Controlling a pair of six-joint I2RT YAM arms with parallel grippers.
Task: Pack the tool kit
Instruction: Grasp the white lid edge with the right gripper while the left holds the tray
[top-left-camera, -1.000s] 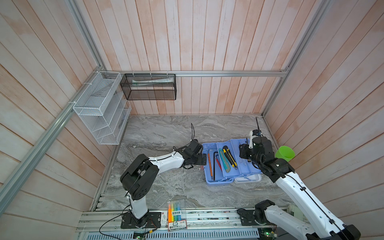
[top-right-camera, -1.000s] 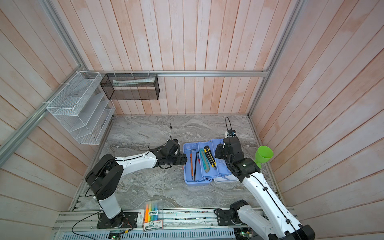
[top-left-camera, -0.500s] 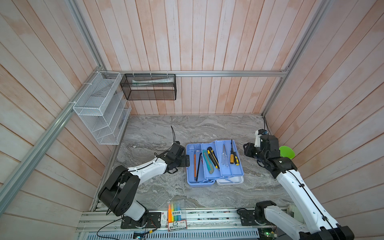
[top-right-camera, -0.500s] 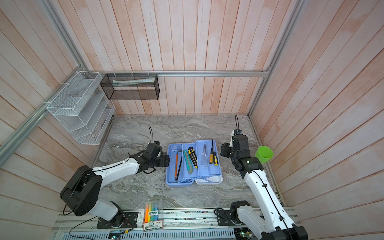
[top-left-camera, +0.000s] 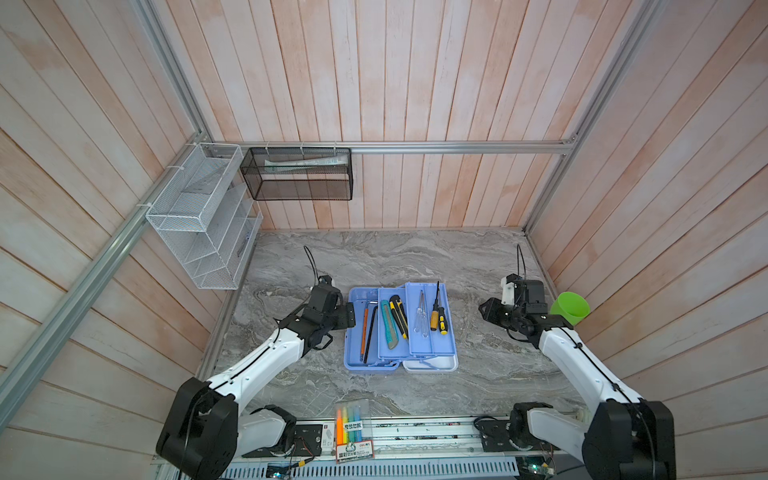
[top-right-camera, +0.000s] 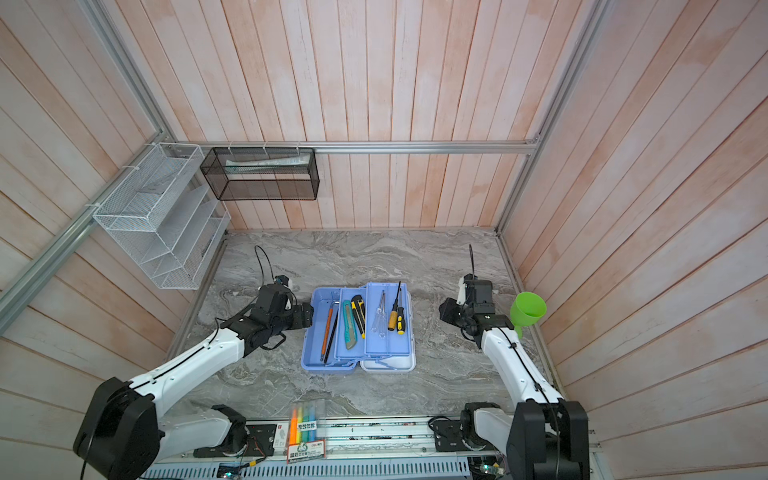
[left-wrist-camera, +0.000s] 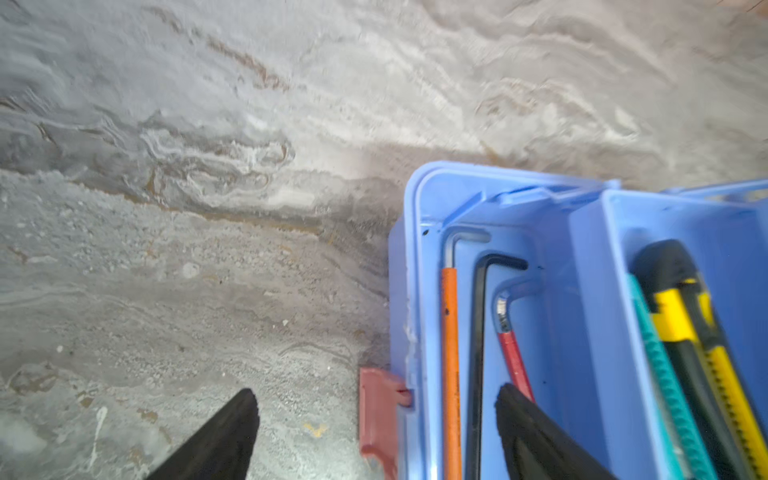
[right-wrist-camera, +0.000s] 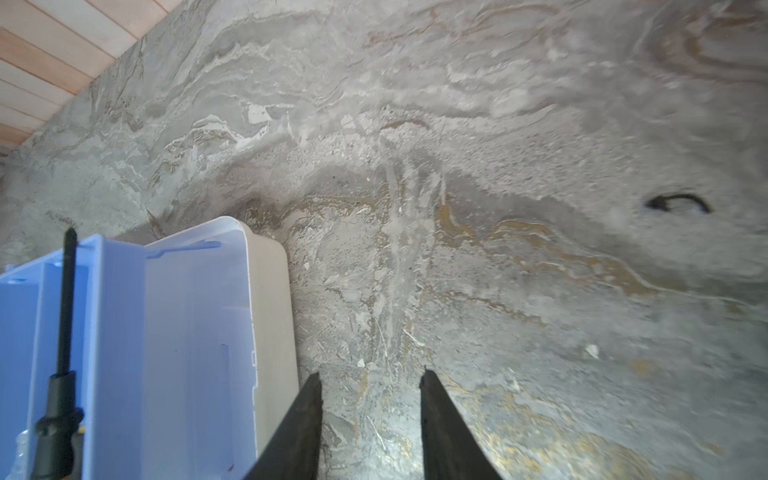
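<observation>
Smack in the middle of the grey marbled worktop (top-left-camera: 415, 257) sits the open blue plastic tool kit (top-left-camera: 428, 345): three L-shaped hex keys (left-wrist-camera: 451, 353), two chunky knives (top-left-camera: 389, 326), two yellow-handled screwdrivers (top-left-camera: 434, 321); the left gripper (top-left-camera: 351, 316) gapes wide astride its wall, the right gripper (right-wrist-camera: 370, 374), part-open and empty, sits well apart.

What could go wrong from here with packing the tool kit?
The yellow-handled screwdriver pokes its black shaft past the far edge of the upper light blue plastic tray; folding the trays shut may jam.
The left gripper is open astride the light blue base wall, one finger inside over the hex keys; a sideways move could snag them or drag the base.
The green plastic cup sits close to the right arm; a swing might knock it.
</observation>
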